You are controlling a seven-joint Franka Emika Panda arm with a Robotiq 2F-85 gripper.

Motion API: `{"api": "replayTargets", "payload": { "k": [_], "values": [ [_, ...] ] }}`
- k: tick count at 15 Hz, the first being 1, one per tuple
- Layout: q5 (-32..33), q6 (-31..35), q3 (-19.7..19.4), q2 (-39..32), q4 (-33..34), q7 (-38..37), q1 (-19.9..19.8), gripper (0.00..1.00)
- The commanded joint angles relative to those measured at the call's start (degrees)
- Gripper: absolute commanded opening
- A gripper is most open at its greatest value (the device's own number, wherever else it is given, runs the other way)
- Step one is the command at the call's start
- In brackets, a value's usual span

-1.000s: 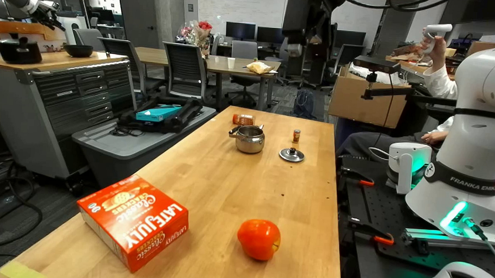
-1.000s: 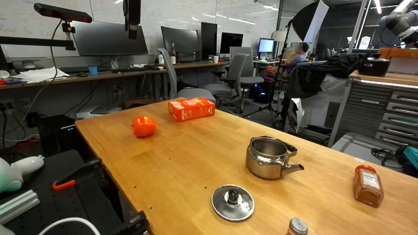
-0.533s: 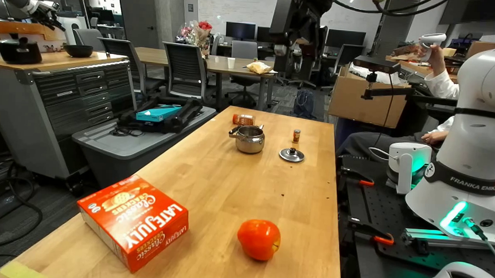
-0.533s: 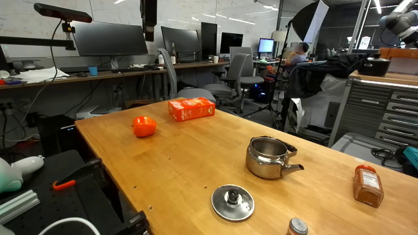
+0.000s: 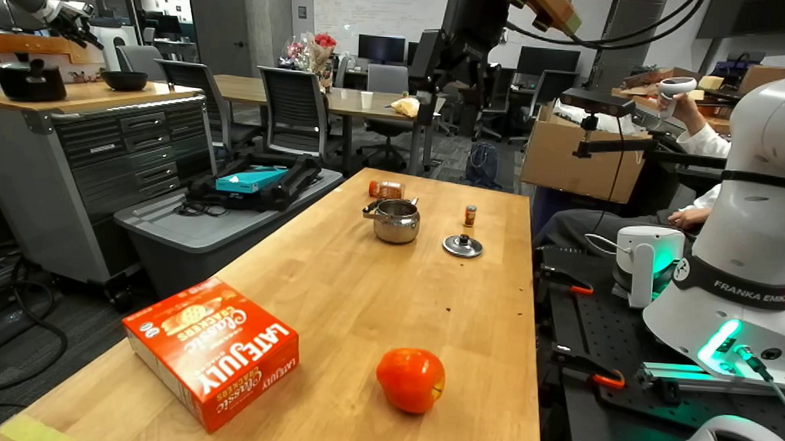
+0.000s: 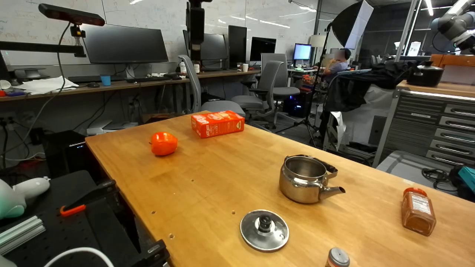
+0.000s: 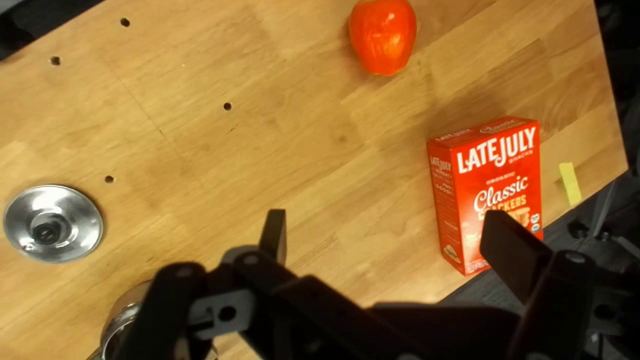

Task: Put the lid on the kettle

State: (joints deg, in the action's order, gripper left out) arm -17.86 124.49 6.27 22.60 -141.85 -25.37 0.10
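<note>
Gripper [image 7: 386, 232] lower than earlier, jaws spread wide; lid [image 6: 264, 233] flat on counter [image 6: 207, 174], near uncovered kettle [image 6: 301, 187].

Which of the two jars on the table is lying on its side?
The larger, red-capped jar; the small, grey-capped jar stands upright.

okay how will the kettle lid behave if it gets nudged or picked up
The lid looks metallic, so it's probably stiff. Lying flat, it would likely slide rather than roll when nudged. Its glossy surface may be slippery.
</note>
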Motion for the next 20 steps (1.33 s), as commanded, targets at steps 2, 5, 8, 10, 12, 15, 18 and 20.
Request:
{"api": "replayTargets", "payload": {
  "k": [2, 5, 8, 10, 12, 15, 18, 20],
  "values": [
    [2.41, 4.41, -1.51, -3.43, -0.01, 0.32, -1.74, 1.00],
    [4.45, 4.35, -3.29, -4.66, 0.59, 0.30, -3.57, 1.00],
    [5.27, 4.08, -5.48, -5.69, 0.98, 1.41, -4.97, 1.00],
    [4.34, 4.03, -7.05, -6.60, 1.42, 3.01, -5.34, 1.00],
    [3.63, 5.23, -7.59, -8.33, 1.07, 3.55, -5.03, 1.00],
    [3.76, 5.93, -7.89, -11.23, 1.54, 3.24, -4.94, 1.00],
    [3.90, 8.17, -7.77, -14.35, 1.74, 2.64, -4.82, 1.00],
    [4.68, 10.05, -7.72, -16.24, 1.66, 1.39, -4.99, 1.00]
  ]
}}
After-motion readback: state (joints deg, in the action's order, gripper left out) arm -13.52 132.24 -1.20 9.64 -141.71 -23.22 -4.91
